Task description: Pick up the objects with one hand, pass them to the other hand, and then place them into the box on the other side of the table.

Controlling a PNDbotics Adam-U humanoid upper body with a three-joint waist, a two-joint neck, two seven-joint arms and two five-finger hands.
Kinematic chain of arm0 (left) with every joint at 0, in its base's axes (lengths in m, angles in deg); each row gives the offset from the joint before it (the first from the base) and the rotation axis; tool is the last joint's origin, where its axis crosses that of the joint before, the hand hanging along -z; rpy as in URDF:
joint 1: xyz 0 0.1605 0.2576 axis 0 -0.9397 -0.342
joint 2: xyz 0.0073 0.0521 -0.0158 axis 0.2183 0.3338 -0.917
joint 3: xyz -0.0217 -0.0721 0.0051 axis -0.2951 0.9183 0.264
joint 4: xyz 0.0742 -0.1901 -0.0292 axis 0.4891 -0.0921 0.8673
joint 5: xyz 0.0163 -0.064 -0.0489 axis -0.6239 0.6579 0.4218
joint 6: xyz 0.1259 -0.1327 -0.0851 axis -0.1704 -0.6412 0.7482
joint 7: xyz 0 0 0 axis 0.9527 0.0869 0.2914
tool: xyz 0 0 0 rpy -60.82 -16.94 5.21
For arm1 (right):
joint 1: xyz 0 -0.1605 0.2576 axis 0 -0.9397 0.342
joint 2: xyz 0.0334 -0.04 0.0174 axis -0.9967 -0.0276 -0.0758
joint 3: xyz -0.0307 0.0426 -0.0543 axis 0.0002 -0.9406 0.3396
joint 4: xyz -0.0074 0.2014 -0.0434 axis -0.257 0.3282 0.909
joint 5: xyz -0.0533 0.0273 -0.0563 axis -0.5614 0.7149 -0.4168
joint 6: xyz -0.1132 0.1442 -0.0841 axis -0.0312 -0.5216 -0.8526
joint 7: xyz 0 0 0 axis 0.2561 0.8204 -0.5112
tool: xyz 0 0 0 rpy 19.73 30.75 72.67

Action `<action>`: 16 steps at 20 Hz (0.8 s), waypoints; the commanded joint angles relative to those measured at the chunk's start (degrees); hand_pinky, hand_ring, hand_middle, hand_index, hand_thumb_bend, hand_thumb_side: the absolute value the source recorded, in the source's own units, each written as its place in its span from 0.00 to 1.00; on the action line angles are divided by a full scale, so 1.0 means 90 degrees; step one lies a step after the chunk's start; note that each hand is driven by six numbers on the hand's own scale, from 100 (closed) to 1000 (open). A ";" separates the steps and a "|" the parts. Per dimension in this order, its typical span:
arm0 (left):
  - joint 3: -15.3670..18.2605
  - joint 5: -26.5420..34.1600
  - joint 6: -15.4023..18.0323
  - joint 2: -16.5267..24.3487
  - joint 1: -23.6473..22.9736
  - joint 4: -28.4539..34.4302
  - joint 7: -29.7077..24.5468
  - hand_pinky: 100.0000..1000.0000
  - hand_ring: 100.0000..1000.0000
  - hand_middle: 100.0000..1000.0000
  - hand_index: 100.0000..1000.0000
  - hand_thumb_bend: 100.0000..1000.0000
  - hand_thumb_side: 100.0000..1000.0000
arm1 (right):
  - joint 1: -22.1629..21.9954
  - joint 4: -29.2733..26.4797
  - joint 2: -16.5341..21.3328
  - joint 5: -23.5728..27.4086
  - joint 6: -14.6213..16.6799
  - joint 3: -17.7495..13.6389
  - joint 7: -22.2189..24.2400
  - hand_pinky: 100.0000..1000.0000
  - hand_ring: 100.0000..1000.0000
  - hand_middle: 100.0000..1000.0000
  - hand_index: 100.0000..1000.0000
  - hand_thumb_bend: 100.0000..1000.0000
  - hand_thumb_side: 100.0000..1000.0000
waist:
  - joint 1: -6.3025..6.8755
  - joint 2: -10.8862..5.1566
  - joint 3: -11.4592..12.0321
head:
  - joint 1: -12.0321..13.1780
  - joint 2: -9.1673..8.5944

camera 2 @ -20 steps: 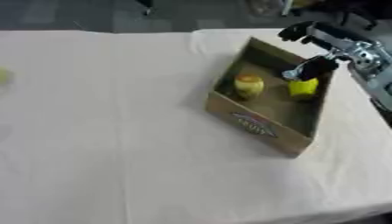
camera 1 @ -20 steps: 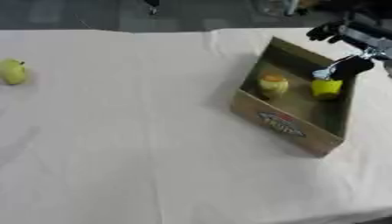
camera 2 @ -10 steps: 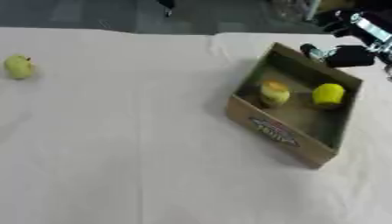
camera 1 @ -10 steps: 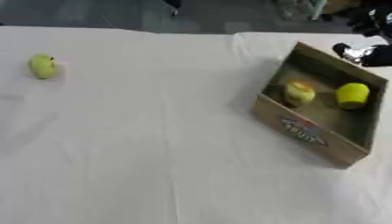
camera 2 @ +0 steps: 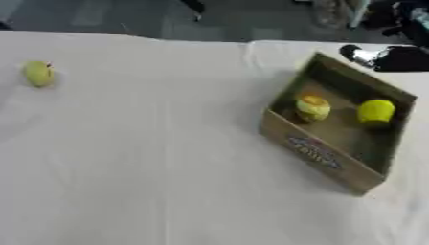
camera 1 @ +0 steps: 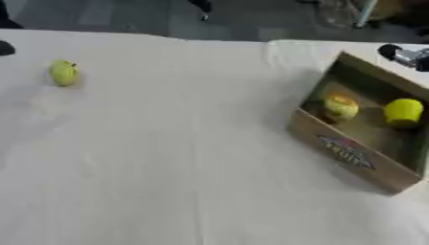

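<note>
Withdrawn now from above the box: right robot hand (camera 2: 394,56), up at the far right edge beyond the box's back wall, dark and blurred, holding nothing visible, finger spread impossible to tell. Whole scene also shifted rightward against half a second ago, a camera tilt rather than any move of the fruit. Far left of the white-clothed bench (camera 1: 167,158), alone and well apart from everything else: a small yellow-green fruit (camera 1: 63,72), short dark stem at its top. Across a wide stretch of cloth, toward the right: an open cardboard box (camera 1: 356,155), set askew, printed label on its near wall, near corner pointing toward the viewer. Inside, side by side but not touching: a yellow fruit with an orange-red top (camera 1: 340,107) on the left, close to the near wall, and a plain bright yellow fruit (camera 1: 403,111) on the right. Dark floor past the bench's far edge. Of the left robot hand, only a small dark piece at the far left edge of the left eye view.
</note>
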 commanded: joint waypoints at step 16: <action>0.0084 -0.1544 0.0553 -0.0952 0.1876 -0.2887 -0.1932 0.80 0.76 0.70 0.82 0.91 0.20 | 0.0168 -0.0151 0.0168 0.0101 -0.0016 -0.0160 -0.0094 0.86 0.80 0.77 0.86 0.44 0.20 | 0.0115 0.0247 -0.0107 | 0.0380 -0.0338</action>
